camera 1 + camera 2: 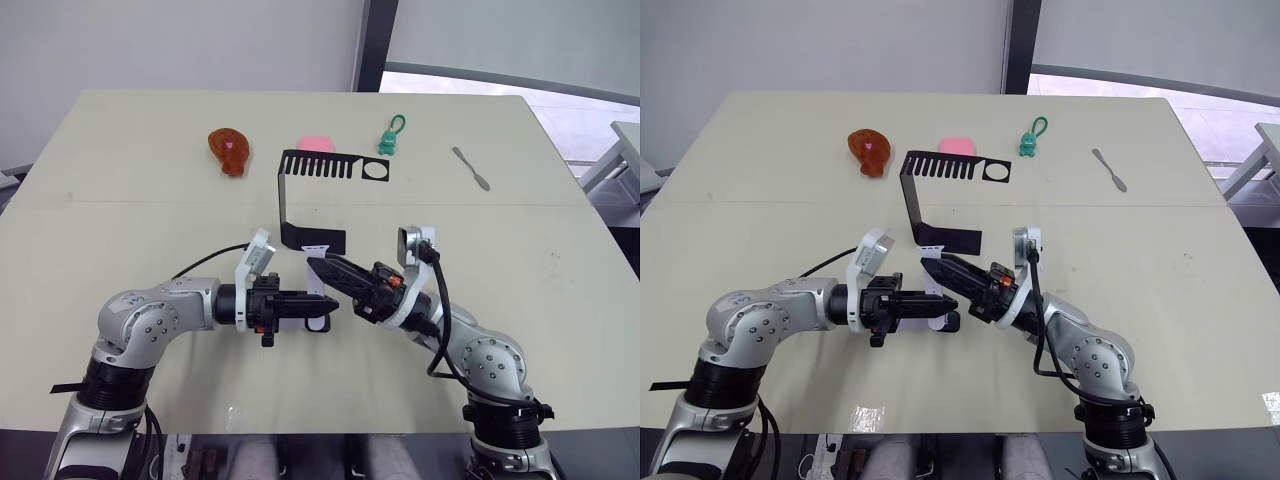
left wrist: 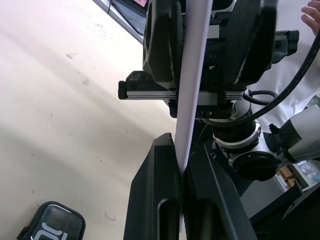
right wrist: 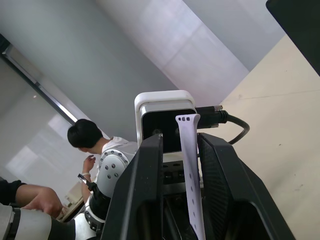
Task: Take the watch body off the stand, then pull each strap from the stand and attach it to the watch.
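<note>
My left gripper [image 1: 325, 310] is shut on one pale lavender strap [image 2: 192, 75], which rises from between its black fingers. The strap's free end with small holes [image 3: 188, 120] stands in the gap of my right gripper [image 1: 318, 263], whose fingers are apart on either side of it. Both grippers meet just in front of the black stand [image 1: 320, 240], whose comb-like top is bare. The watch body [image 2: 50, 222] lies flat on the table beside the left gripper, screen up with pale digits.
At the back of the table sit a red-brown toy [image 1: 229, 150], a pink item [image 1: 316, 145], a green keychain figure [image 1: 389, 140] and a grey metal tool [image 1: 470, 168]. A person [image 3: 90, 142] is on my side of the table.
</note>
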Tool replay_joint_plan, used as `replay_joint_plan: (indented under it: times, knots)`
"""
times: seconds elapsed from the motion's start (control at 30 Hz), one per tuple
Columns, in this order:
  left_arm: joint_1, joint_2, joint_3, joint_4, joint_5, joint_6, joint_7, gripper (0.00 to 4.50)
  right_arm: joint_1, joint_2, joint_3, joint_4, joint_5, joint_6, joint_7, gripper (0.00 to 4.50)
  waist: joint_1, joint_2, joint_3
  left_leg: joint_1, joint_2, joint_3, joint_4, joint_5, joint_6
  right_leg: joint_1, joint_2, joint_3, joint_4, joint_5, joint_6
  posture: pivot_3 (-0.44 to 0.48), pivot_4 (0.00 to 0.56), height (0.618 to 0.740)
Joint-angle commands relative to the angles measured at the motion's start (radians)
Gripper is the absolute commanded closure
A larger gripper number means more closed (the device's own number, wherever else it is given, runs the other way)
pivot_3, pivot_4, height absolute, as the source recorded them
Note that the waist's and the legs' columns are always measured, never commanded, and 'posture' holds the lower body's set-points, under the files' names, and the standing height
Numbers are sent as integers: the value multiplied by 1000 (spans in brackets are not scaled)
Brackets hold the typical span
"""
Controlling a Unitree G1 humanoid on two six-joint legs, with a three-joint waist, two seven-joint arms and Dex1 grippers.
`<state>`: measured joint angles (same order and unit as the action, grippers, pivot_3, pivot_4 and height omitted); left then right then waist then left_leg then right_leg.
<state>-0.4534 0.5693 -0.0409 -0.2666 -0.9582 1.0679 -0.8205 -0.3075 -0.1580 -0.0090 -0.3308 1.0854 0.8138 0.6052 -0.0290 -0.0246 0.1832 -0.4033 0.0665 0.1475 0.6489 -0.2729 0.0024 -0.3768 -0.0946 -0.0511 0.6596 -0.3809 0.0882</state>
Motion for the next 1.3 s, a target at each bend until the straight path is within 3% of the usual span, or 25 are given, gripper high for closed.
replay_joint_plan:
  times: [0.03,0.13,0.57,0.67,0.77,0.9,1.07,1.3]
  knots:
    - [8,-2,13,-36,-2,-12,-2,4500,-9,8,-8,-10,13,-17,3,3599,0,0,0,0,0,0,0,0,0,0,0,0,0,0,0,0,150,740]
    - [7,-4,14,-36,1,-13,0,4500,-10,8,-1,-6,13,-20,8,4473,0,0,0,0,0,0,0,0,0,0,0,0,0,0,0,0,150,740]
    - [28,2,26,-64,-19,-17,-23,4500,-4,3,6,-18,25,-17,35,4473,0,0,0,0,0,0,0,0,0,0,0,0,0,0,0,0,150,740]
    - [43,34,-1,-136,52,-95,-44,3523,-10,-4,-1,-31,30,-17,36,4500,0,0,0,0,0,0,0,0,0,0,0,0,0,0,0,0,150,740]
    - [89,81,10,-200,115,-191,-81,2110,-21,-33,-27,-57,41,-17,32,4500,-1,0,0,0,0,0,-1,0,0,0,0,0,0,0,0,0,150,740]
    - [178,140,109,-186,224,-382,-115,68,-12,-121,-71,-110,25,-36,49,4500,0,0,0,0,0,0,-1,0,0,0,0,0,-1,0,0,0,150,740]
    - [312,229,306,-76,334,-644,-214,25,64,-319,-88,-171,-163,-177,202,4500,1,0,0,0,0,0,-2,-1,1,0,-1,-1,-3,0,0,0,150,740]
    - [454,324,529,112,441,-918,-339,25,205,-473,-196,-94,-383,-434,321,4500,1,0,0,0,0,1,-2,-2,2,1,-2,-1,-5,0,0,0,150,740]
